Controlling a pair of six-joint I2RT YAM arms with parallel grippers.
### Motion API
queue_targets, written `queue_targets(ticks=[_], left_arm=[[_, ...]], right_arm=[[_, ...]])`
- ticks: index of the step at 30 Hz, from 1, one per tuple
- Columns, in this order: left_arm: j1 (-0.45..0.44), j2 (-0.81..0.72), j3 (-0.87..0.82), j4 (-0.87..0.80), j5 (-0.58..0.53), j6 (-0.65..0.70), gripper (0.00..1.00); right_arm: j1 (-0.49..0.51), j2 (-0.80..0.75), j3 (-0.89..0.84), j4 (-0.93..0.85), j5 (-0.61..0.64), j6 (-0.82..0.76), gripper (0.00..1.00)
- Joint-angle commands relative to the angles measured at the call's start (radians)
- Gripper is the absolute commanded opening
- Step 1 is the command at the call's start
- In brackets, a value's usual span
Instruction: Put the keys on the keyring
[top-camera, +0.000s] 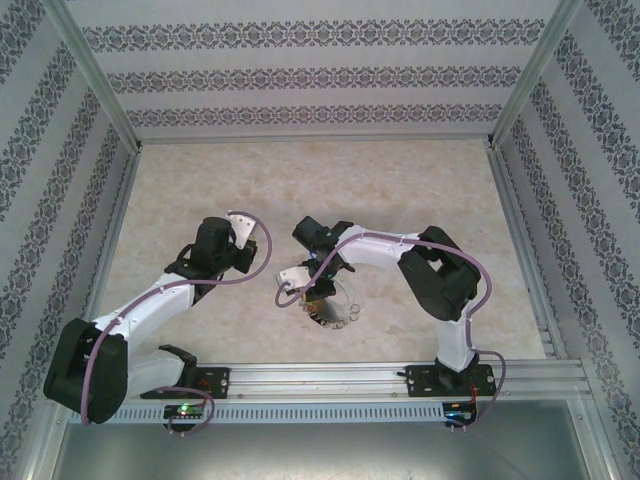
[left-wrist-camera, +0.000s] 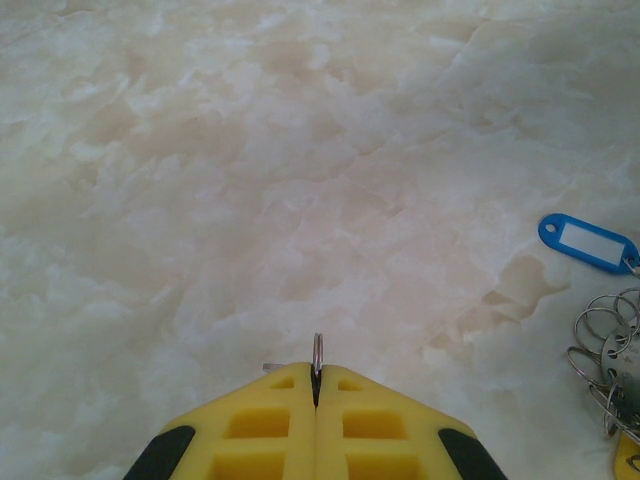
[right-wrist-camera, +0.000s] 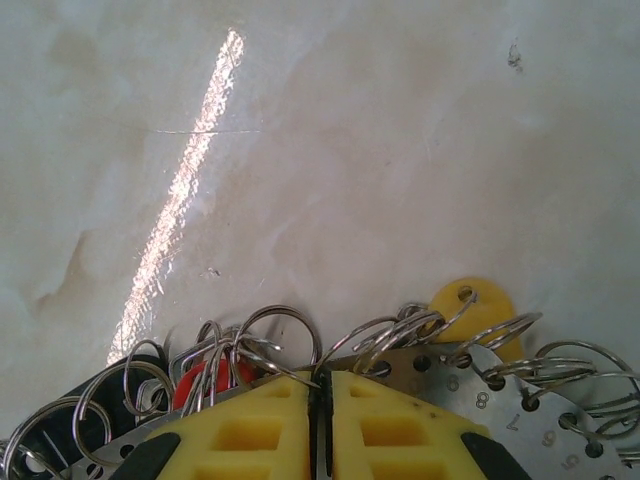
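Note:
My left gripper (left-wrist-camera: 317, 385) is shut, its yellow fingers pinching a small silvery split ring (left-wrist-camera: 318, 352) seen edge-on; a thin sliver of metal pokes out just left of the tips. In the top view it (top-camera: 285, 289) hovers just left of the keyring pile (top-camera: 341, 311). My right gripper (right-wrist-camera: 320, 388) is slightly open among the wire loops of the keyring (right-wrist-camera: 480, 400), a silvery numbered plate carrying several rings. A yellow tag (right-wrist-camera: 470, 305) and a red tag (right-wrist-camera: 205, 380) lie among the loops. A blue tag (left-wrist-camera: 588, 243) and loose rings (left-wrist-camera: 605, 345) lie to the left gripper's right.
The marbled tabletop (top-camera: 330, 190) stretches out behind the arms, bounded by patterned walls with metal frame posts (top-camera: 95, 75). A metal rail (top-camera: 330, 378) carrying both arm bases runs along the near edge. Purple cables (top-camera: 262, 255) loop beside each arm.

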Motion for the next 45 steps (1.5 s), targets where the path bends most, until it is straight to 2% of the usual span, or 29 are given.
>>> queue_targets(ticks=[1, 28, 37, 45], left_arm=[[0.017, 0.006, 0.024, 0.013, 0.018, -0.012, 0.0], [0.017, 0.009, 0.028, 0.012, 0.023, -0.01, 0.0], [0.016, 0.012, 0.03, 0.01, 0.023, -0.009, 0.0], [0.016, 0.017, 0.033, 0.007, 0.023, -0.01, 0.0]], right_arm=[[0.01, -0.024, -0.023, -0.015, -0.041, -0.029, 0.1], [0.0, -0.12, -0.096, 0.021, -0.057, -0.06, 0.2], [0.01, -0.089, -0.079, 0.012, -0.089, -0.075, 0.22], [0.015, -0.066, -0.076, 0.003, -0.069, -0.084, 0.22]])
